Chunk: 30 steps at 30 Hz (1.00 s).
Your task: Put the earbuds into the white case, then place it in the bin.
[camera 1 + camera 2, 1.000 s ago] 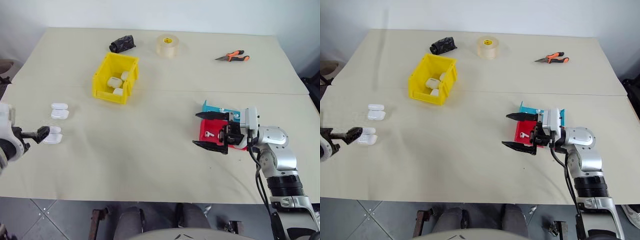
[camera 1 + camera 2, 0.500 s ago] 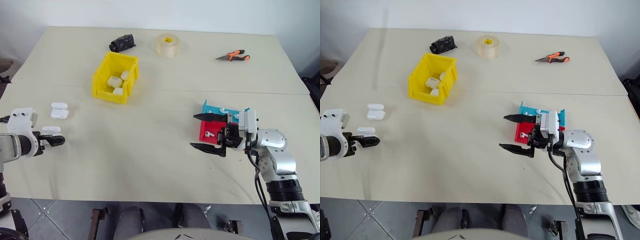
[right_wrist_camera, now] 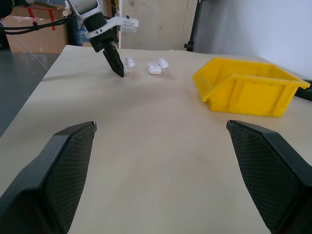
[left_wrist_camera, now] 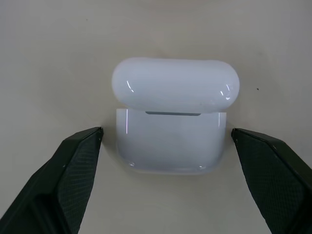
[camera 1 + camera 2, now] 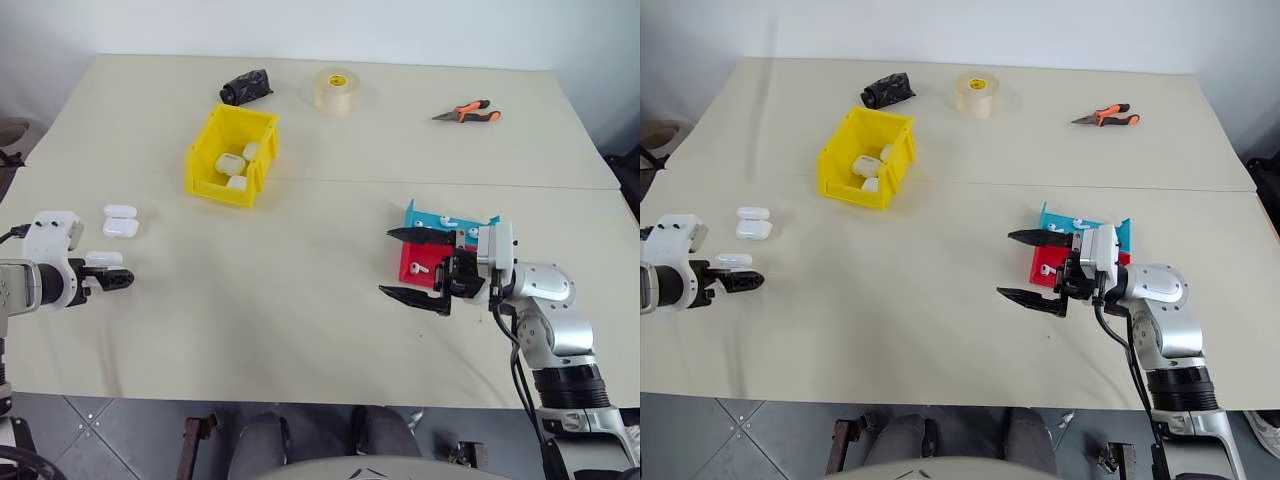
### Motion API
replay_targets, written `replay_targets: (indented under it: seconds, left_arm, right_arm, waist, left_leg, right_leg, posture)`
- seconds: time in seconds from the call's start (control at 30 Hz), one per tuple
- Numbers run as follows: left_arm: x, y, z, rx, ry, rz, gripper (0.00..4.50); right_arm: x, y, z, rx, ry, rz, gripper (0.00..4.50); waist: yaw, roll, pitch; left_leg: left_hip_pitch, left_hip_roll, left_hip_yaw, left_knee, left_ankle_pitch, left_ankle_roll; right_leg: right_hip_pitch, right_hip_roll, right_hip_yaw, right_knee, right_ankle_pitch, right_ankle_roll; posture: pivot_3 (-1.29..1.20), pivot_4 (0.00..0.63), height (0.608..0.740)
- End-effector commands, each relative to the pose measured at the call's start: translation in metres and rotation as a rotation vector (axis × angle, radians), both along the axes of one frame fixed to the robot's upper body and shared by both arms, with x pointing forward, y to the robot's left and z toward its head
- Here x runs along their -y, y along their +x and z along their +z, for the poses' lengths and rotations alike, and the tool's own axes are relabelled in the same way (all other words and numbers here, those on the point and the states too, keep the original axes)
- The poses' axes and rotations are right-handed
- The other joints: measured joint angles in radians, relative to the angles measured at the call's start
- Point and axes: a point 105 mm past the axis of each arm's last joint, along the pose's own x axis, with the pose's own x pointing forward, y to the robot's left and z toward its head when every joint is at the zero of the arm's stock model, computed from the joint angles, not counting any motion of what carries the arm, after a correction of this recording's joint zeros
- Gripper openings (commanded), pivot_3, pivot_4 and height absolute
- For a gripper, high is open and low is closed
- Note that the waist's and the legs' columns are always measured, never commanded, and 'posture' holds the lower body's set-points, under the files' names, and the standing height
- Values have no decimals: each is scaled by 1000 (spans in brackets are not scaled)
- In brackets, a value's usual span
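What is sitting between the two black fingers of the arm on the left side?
A white case, lid ajar, on the bare table, between the open left gripper's fingers, untouched, seen in its wrist view.

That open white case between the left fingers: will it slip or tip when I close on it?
The white case looks glossy and rounded, so it may slip between the left gripper's fingers. Its lid stands open above the base, so a squeeze could knock it shut or tilt it. It looks small and probably light, so it may skid on the table.
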Motion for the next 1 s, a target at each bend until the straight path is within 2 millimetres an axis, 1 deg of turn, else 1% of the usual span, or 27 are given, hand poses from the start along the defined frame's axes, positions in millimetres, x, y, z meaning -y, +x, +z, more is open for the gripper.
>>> replay_targets:
  seconds: [0.03, 0.1, 0.2, 0.27, 0.33, 0.37, 0.43, 0.5, 0.53, 0.63, 0.67, 0.7, 0.77, 0.8, 0.9, 1.0]
  left_arm:
    - [-11, -4, -6, -41, 28, 36, 4096]
    - [-10, -4, -7, -46, 31, 28, 3659]
    - [-10, -4, -9, -47, 22, 34, 2822]
    - [-12, -6, -9, -39, 29, 36, 2810]
    - [-9, -6, -4, 22, 16, 7, 2810]
    - [-5, -4, 1, 89, 8, -31, 2810]
    - [10, -5, 13, 233, -11, -170, 2810]
    - [22, -13, 19, 336, -23, -280, 2810]
    - [32, -18, 25, 421, -28, -359, 2810]
    - [57, -30, 37, 597, -47, -528, 2810]
    - [72, -31, 43, 664, -77, -595, 2810]
    - [82, -33, 47, 711, -97, -641, 2810]
    - [115, -30, 56, 837, -126, -790, 2810]
    - [123, -29, 58, 867, -129, -831, 2810]
    - [161, -26, 62, 999, -170, -1020, 2810]
    - [193, -20, 55, 1047, -232, -1154, 2810]
  right_arm:
    - [-2, -4, 7, 37, 22, 8, 4500]
    - [-2, -5, 7, 37, 23, 6, 4500]
    - [-2, -6, 5, 34, 24, 3, 4500]
    - [-2, -6, 4, 31, 23, 1, 4500]
    - [-1, -7, 3, 27, 21, -3, 4500]
    - [0, -7, 2, 24, 19, -6, 4500]
    - [2, -7, 0, 21, 11, -15, 4500]
    - [5, -6, 0, 18, 5, -29, 4500]
    - [9, -4, 0, 16, 0, -42, 4500]
    - [17, -2, 0, 14, -12, -70, 4500]
    - [21, -1, 0, 14, -21, -87, 4500]
    - [25, 0, 0, 15, -27, -99, 4500]
    - [35, 3, 0, 16, -43, -135, 4500]
    - [37, 3, 1, 17, -48, -144, 4500]
    - [50, 3, 3, 25, -70, -191, 4500]
    - [66, -1, 5, 33, -95, -250, 4500]
  waist:
    - [0, 0, 0]
    - [0, 1, 0]
    - [0, 1, 0]
    - [-1, 1, -1]
    - [-3, 1, -1]
    - [-5, 2, -1]
    - [-8, 2, 0]
    - [-6, 1, 0]
    - [-4, 1, 0]
    - [1, 0, 0]
    - [5, 0, 0]
    - [9, 0, 0]
    - [18, 0, 0]
    - [22, 0, 0]
    - [25, 0, 0]
    - [27, 0, 0]
  left_leg:
    - [0, 0, 0, 0, 0, 0]
    - [0, 0, 0, 0, 0, 0]
    - [0, 0, 0, 0, 0, 0]
    - [0, 0, 0, 0, 0, 0]
    - [1, 0, 0, 0, 0, 0]
    - [1, 0, 1, 0, 0, 0]
    - [0, 0, 2, 0, 0, 0]
    - [-2, 1, 3, 0, 0, 0]
    - [-2, 1, 3, 0, 0, 0]
    - [-3, 1, 4, 0, 0, 0]
    - [-4, 2, 4, 0, 0, 0]
    - [-4, 2, 4, 1, 0, 0]
    - [-4, 1, 4, 2, 0, 0]
    - [-4, 0, 4, 2, 0, 0]
    - [-4, 0, 4, 3, -1, 1]
    - [-4, 0, 4, 4, -1, 1]
  right_leg:
    - [0, 0, 0, 0, 0, 0]
    - [0, 0, 0, 0, 0, 0]
    - [0, 0, 0, 0, 0, 0]
    - [0, 0, 0, 0, 0, 0]
    - [0, 0, 1, 1, 0, 0]
    - [-1, 0, 1, 1, 0, 0]
    - [-2, 0, 2, 1, 0, 0]
    - [-4, 0, 2, 2, 0, 0]
    - [-5, 0, 3, 2, 0, 0]
    - [-6, 0, 4, 2, 0, 0]
    - [-7, 0, 3, 1, 0, 0]
    - [-6, 0, 3, 2, 0, 0]
    - [-5, -1, 3, 1, 0, 0]
    - [-5, -1, 3, 1, 0, 0]
    - [-4, -1, 3, 1, 0, 1]
    - [-4, -1, 2, 1, 0, 1]
  posture:
    - [0, 150, 740]
    - [0, 150, 740]
    - [0, 150, 740]
    - [0, 150, 740]
    - [0, 150, 740]
    - [0, 150, 740]
    - [0, 150, 740]
    - [0, 150, 740]
    - [0, 150, 740]
    - [0, 150, 740]
    - [0, 150, 740]
    - [0, 150, 740]
    - [0, 150, 740]
    - [0, 150, 740]
    - [0, 150, 740]
    - [0, 150, 740]
